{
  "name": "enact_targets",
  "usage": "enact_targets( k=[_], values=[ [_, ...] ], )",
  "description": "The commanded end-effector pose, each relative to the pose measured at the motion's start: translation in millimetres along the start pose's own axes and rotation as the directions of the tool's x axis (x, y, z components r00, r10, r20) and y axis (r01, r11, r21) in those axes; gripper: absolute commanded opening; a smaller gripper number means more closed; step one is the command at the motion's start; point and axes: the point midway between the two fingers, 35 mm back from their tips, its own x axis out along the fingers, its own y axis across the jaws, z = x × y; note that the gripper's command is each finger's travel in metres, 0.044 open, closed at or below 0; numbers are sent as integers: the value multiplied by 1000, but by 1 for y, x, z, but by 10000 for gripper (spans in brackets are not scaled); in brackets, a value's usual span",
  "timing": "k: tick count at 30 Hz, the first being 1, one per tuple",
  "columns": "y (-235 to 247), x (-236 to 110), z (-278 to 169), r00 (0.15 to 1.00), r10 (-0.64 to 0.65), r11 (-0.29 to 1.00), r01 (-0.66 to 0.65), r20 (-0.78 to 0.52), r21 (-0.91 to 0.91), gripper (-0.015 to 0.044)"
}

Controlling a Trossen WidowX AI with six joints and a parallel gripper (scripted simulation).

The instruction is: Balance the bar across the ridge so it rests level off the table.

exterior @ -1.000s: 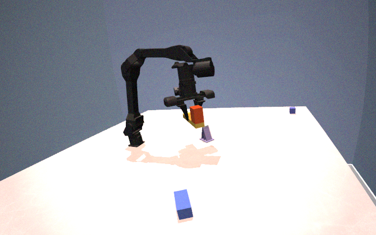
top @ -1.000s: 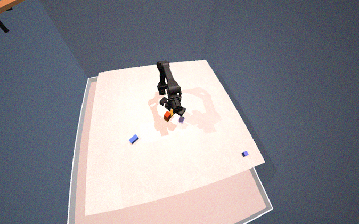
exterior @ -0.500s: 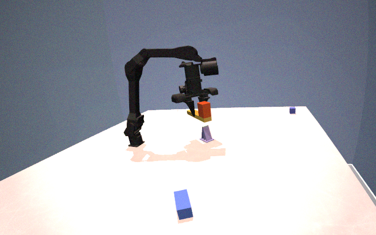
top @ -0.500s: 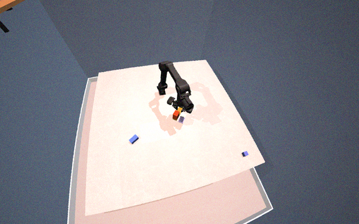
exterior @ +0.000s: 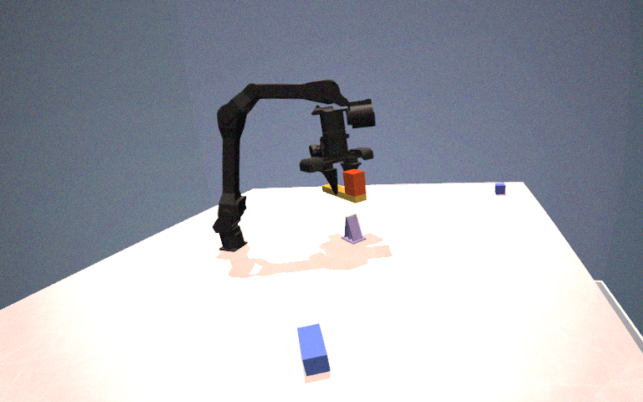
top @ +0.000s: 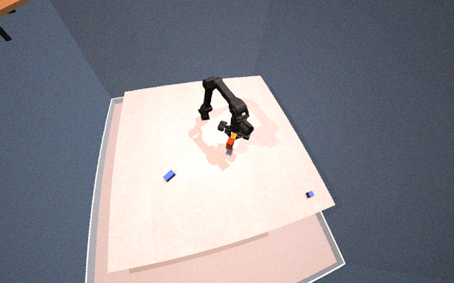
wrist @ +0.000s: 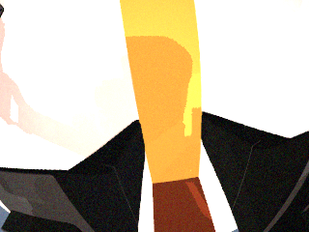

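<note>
While gripper (exterior: 339,177) clamps one bar (exterior: 344,193) — one ridge (exterior: 352,229), two blue blocks (exterior: 312,349).

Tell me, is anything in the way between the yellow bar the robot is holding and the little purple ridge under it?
Nothing visible is. The gripper holds the bar in the air above the ridge, with only open space between them. Both blue blocks lie far off.

Open gap between held bar (exterior: 344,192) and ridge (exterior: 352,229) below.
</note>
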Motion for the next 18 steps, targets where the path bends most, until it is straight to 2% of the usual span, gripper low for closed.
enact_targets(
  k=[1, 18],
  values=[
    [-1, 4, 0, 1000, -1, 1000, 1, -4, 3, 0],
    [-1, 31, 1, 1000, -1, 1000, 1, -4, 1, 0]
  ],
)
